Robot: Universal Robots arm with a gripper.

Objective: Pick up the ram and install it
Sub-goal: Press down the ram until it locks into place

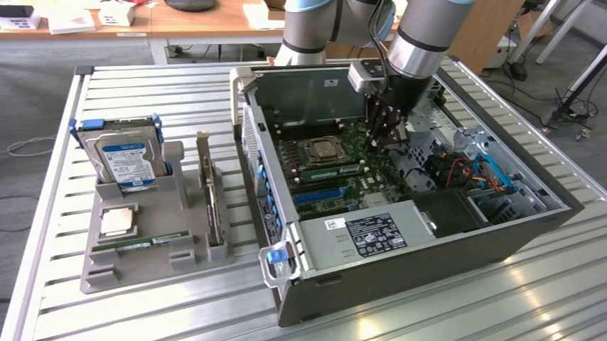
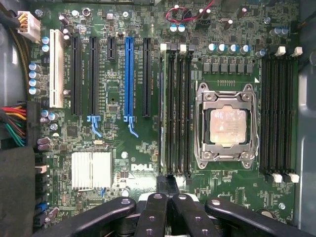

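Observation:
The ram (image 1: 334,172) is a green stick standing on edge in a slot beside the processor socket (image 1: 323,150) inside the open computer case. In the wrist view the ram (image 2: 162,108) shows edge-on along the bank of dark slots next to the socket (image 2: 226,126). My gripper (image 1: 379,145) hangs inside the case just above the motherboard, close to one end of that slot bank. Its black fingers (image 2: 154,217) are pressed together, so the gripper (image 2: 168,185) is shut with nothing visible between them.
The case walls (image 1: 256,142) and the power supply (image 1: 374,231) hem in the motherboard (image 2: 118,148). A grey holder (image 1: 142,266) at the exterior view's left carries a hard drive (image 1: 124,156), a silver chip (image 1: 119,222) and an upright card (image 1: 210,192).

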